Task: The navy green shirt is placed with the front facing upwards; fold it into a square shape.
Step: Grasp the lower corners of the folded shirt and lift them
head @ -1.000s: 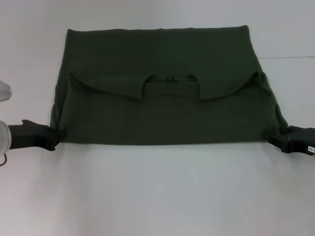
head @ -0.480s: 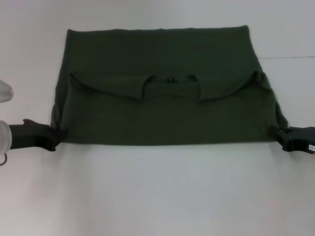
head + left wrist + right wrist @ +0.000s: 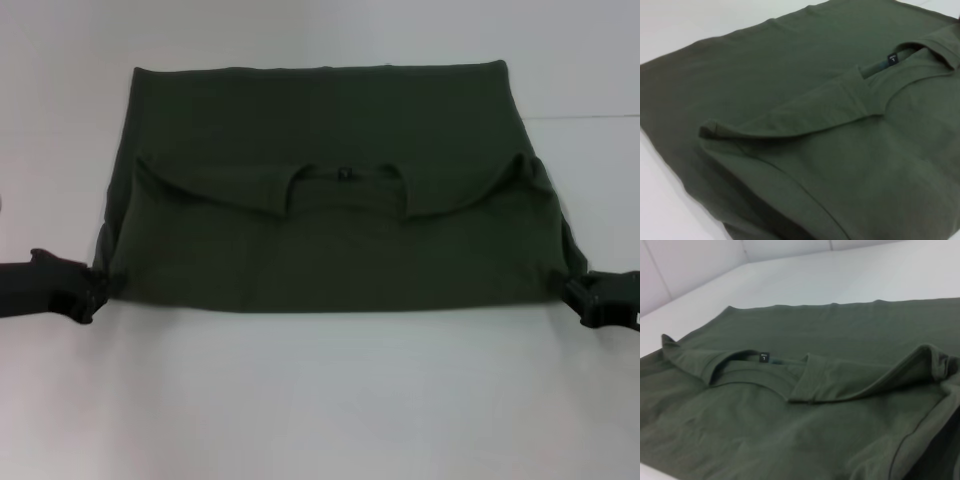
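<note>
Green shirt [image 3: 330, 230] folded on table [image 3: 320, 400], L tool [image 3: 97, 285], R tool [image 3: 570, 292] at corners

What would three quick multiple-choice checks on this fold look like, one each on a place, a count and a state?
1. Where are the two hands?
A. Both above the collar
B. One at each near corner of the shirt
C. Both off to one side

2. How many neck labels show?
A. None
B. One
C. Two

3. How does the shirt lie?
A. Spread flat, unfolded
B. Bunched in a heap
C. Folded across, collar edge lying over the lower layer

Answers:
1 B: the left hand and right hand sit at opposite near corners of the navy green shirt.
2 B: a single small neck label shows at the collar.
3 C: the neckline and sleeve edges lie across the middle, with more cloth showing beyond them.
</note>
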Controlling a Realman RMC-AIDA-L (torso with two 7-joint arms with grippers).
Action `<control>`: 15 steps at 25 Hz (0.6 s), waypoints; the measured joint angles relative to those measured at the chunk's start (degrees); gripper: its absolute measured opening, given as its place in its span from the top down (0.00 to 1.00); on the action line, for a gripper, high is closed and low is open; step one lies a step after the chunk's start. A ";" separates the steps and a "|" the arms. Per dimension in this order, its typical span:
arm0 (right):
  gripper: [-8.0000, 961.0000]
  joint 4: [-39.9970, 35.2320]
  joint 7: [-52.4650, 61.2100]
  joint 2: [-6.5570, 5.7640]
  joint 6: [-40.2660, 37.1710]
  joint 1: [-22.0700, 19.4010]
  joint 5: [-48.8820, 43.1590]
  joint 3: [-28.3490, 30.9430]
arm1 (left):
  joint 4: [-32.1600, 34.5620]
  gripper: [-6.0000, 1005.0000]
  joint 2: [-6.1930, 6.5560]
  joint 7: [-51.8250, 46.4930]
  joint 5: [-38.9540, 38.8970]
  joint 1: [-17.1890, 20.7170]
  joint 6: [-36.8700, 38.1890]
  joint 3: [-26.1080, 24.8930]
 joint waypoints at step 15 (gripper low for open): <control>0.94 -1.25 -12.93 0.18 -16.20 -11.66 10.18 0.19 | 3.85 0.95 -1.17 7.38 -0.80 6.53 12.24 -4.72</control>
